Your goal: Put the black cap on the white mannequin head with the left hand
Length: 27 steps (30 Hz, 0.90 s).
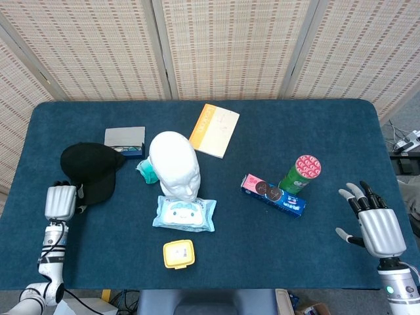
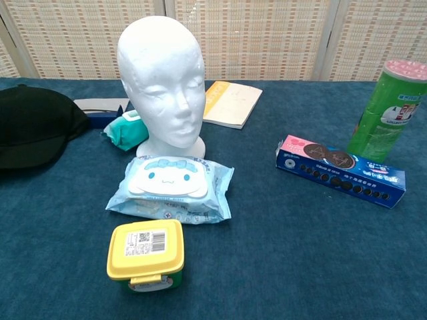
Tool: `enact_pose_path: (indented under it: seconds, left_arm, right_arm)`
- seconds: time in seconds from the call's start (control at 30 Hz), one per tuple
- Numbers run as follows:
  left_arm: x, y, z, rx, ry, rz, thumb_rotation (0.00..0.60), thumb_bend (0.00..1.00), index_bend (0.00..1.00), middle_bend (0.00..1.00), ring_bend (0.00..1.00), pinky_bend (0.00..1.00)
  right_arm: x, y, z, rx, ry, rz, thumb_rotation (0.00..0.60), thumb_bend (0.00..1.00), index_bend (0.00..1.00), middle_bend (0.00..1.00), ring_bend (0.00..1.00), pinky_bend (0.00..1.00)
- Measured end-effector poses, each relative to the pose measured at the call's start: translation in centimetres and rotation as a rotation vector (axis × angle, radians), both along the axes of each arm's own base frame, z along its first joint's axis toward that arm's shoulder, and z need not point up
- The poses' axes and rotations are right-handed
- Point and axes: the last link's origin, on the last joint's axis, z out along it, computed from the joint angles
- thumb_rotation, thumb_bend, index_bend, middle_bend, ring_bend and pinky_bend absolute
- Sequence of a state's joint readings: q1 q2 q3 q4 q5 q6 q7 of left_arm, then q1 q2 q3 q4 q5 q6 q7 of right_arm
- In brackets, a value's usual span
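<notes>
The black cap (image 1: 90,170) lies at the table's left side, also visible at the left edge of the chest view as the black cap (image 2: 30,137). The white mannequin head (image 1: 174,164) stands right of it, near the table's middle, facing the front edge, large in the chest view as the mannequin head (image 2: 162,83). My left hand (image 1: 60,201) is at the front left, back up, its right side touching the cap's brim; whether it grips the brim is hidden. My right hand (image 1: 373,222) rests at the front right with fingers spread, holding nothing.
A grey box (image 1: 125,138) and a teal packet (image 1: 147,172) lie between cap and head. A wet-wipes pack (image 1: 184,213) and a yellow box (image 1: 178,253) sit in front of the head. An orange booklet (image 1: 214,130), a cookie box (image 1: 273,195) and a green can (image 1: 298,174) are to the right.
</notes>
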<state>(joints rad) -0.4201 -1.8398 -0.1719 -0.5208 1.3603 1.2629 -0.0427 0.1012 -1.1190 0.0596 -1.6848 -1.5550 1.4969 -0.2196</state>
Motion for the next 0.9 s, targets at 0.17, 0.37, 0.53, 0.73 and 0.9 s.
enact_pose_path:
  seconds: [0.17,0.37,0.53,0.73,0.9]
  left_arm:
    - [0.3,0.0,0.4,0.039,-0.029,-0.044,0.600,0.00,0.55,0.60,0.37,0.37]
    - [0.8,-0.2,0.8,0.063,-0.066,-0.104,0.600,0.00,0.51,0.47,0.27,0.37]
    - [0.9,-0.2,0.8,0.065,-0.088,-0.128,0.600,0.00,0.53,0.47,0.27,0.37]
    - [1.1,-0.3,1.0,0.072,-0.110,-0.155,0.600,0.02,0.61,0.47,0.27,0.37]
    - [1.2,-0.4,0.9,0.076,-0.112,-0.163,0.600,0.03,0.66,0.48,0.28,0.37]
  right_arm:
    - [0.0,0.0,0.0,-0.001,-0.002,0.001,0.600,0.00,0.21,0.17,0.07,0.23]
    - [0.0,0.0,0.0,-0.001,-0.001,0.002,0.600,0.00,0.21,0.17,0.07,0.23]
    - [0.0,0.0,0.0,-0.001,-0.001,0.002,0.600,0.00,0.21,0.17,0.07,0.23]
    - [0.0,0.0,0.1,-0.001,-0.003,0.002,0.600,0.00,0.21,0.17,0.07,0.23]
    - [0.0,0.0,0.1,-0.001,-0.003,0.001,0.600,0.00,0.21,0.17,0.07,0.23]
